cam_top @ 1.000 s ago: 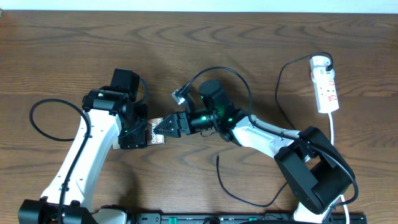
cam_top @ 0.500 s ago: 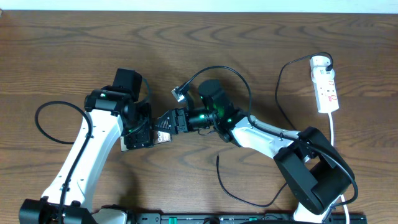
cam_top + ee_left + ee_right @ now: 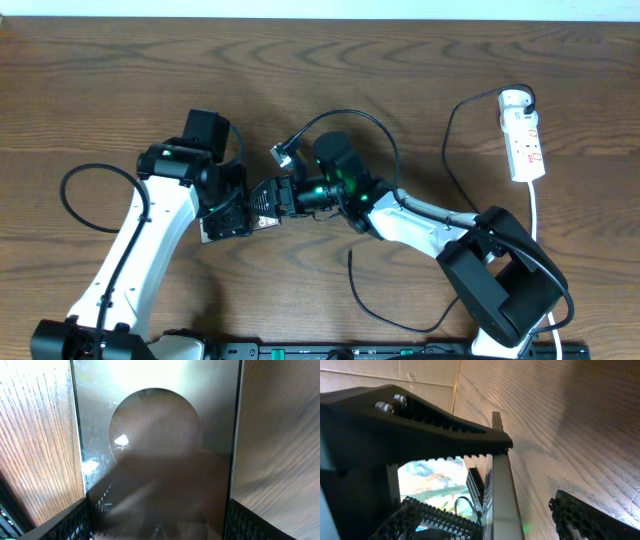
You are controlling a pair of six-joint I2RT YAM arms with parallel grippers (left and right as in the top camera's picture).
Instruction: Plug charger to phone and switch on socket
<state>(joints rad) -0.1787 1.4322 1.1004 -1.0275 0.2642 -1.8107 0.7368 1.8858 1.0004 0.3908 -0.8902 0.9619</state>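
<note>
No legible lettering on the phone [image 3: 157, 450] or the socket [image 3: 525, 140].

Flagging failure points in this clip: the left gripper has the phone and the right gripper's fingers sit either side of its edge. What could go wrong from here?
1. The left gripper clamps the phone by its side edges only. If the open right gripper pushes or closes off-centre, the phone could twist or slip out.
2. The charger cable lies ungripped on the table close beside the right arm, which could drag or snag it.

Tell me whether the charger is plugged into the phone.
Unplugged. The charger has its free end lying loose on the table, well apart from the phone.
</note>
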